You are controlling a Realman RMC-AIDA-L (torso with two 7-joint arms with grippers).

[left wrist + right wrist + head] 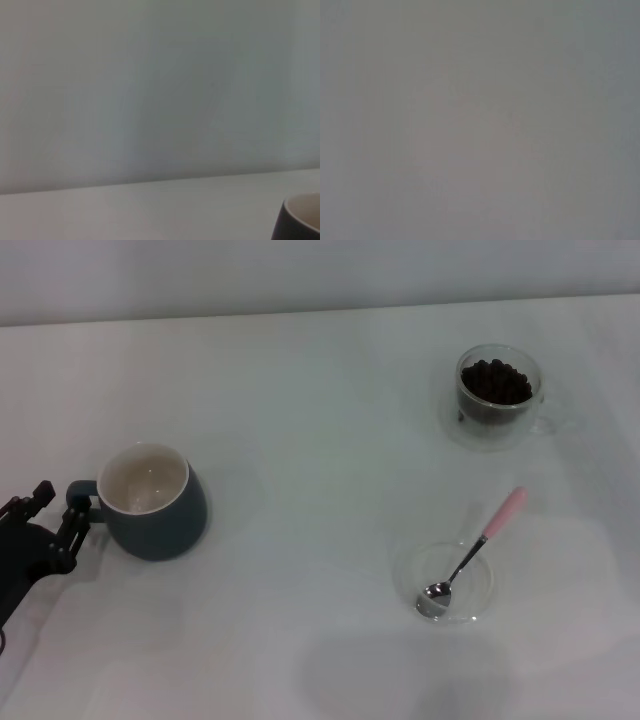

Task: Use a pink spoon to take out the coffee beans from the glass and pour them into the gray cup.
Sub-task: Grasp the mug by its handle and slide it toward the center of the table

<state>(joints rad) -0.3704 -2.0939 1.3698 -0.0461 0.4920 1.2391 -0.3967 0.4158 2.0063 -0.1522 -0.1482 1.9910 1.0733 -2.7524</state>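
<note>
The gray cup [155,502] stands at the left of the table, its cream inside empty and its loop handle toward my left gripper. My left gripper [60,510] is open just beside that handle, low over the table, holding nothing. The cup's rim also shows in the left wrist view [302,217]. The pink spoon [475,552] lies with its silver bowl in a flat clear saucer [480,590] at the front right, its handle pointing to the far right. The glass [497,395] with coffee beans [495,382] stands at the far right. My right gripper is out of view.
The white table [320,440] runs back to a pale wall [300,270]. The right wrist view shows only a blank grey surface.
</note>
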